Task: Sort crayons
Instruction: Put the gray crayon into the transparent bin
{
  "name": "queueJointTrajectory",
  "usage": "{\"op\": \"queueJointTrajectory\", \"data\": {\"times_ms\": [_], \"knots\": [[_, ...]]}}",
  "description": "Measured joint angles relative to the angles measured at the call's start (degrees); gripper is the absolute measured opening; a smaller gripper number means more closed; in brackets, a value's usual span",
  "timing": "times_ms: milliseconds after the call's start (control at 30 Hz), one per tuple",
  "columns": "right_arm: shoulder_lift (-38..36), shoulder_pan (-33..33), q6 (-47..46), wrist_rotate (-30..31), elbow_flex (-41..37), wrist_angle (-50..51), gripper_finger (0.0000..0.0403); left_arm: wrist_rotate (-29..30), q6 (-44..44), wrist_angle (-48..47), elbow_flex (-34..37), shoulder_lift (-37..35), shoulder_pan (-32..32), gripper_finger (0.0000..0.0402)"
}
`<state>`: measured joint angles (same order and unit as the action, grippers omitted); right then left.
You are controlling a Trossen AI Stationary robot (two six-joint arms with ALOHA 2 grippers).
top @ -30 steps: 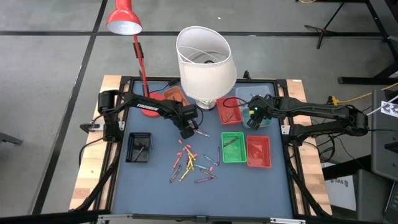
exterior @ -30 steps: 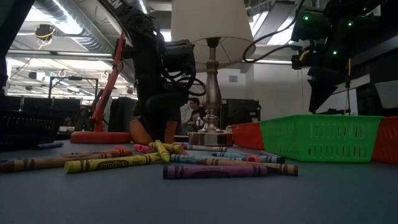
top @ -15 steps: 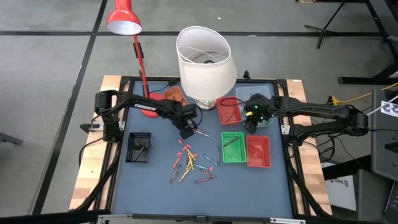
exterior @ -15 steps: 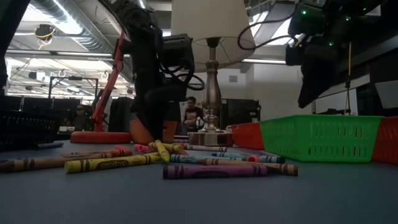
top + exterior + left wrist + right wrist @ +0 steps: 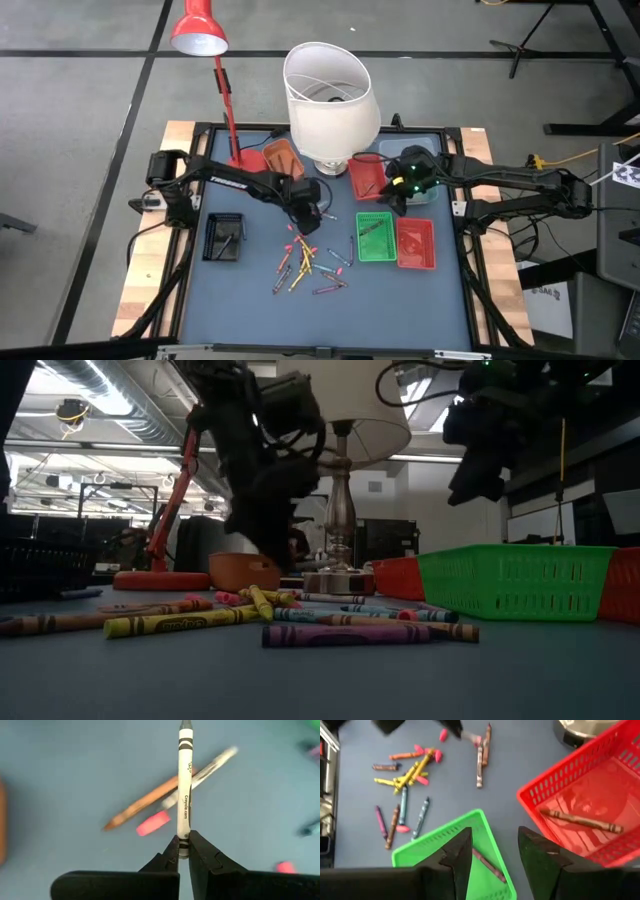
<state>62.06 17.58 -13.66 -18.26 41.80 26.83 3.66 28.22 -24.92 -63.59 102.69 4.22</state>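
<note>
Left tool [image 5: 183,851]: clamped on end of grey-white crayon [image 5: 184,790], centre frame, above surface [image 5: 250,295] | right tool [image 5: 495,851]: fingers apart, empty, over green tray [image 5: 451,836] and red tray [image 5: 580,795] | loose crayons [image 5: 308,262]: scattered mid-frame, left of green tray.

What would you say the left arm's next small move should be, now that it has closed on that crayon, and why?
Probably a short lift straight up. The left gripper is shut on the grey crayon, gripping only its end, while other crayons lie right beneath it on the table.
</note>
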Motion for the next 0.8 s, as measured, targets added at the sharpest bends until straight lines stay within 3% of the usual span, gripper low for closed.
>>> {"op": "queueJointTrajectory", "data": {"times_ms": [167, 367, 500, 800], "knots": [[0.0, -0.1, -2.96, 0.01, 0.0, -2.45, 0.0156, 0.65, 0.23, 10.61, 0.0, 0.0, -2.32, 0.0], [0.0, -4.37, -4.37, 1.95, 0.0, -5.79, 0.0156, 9.03, 0.84, 25.69, 0.0, 0.0, -4.81, 0.0], [0.0, -8.21, -5.59, 6.49, 0.0, -9.82, 0.0156, 12.65, 0.75, 33.46, 0.0, 0.0, -5.53, 0.0], [0.0, -14.08, -5.6, 16.22, 0.0, -17.25, 0.0156, 13.77, -0.32, 43.06, 0.0, 0.0, -5.54, 0.0006]]}}
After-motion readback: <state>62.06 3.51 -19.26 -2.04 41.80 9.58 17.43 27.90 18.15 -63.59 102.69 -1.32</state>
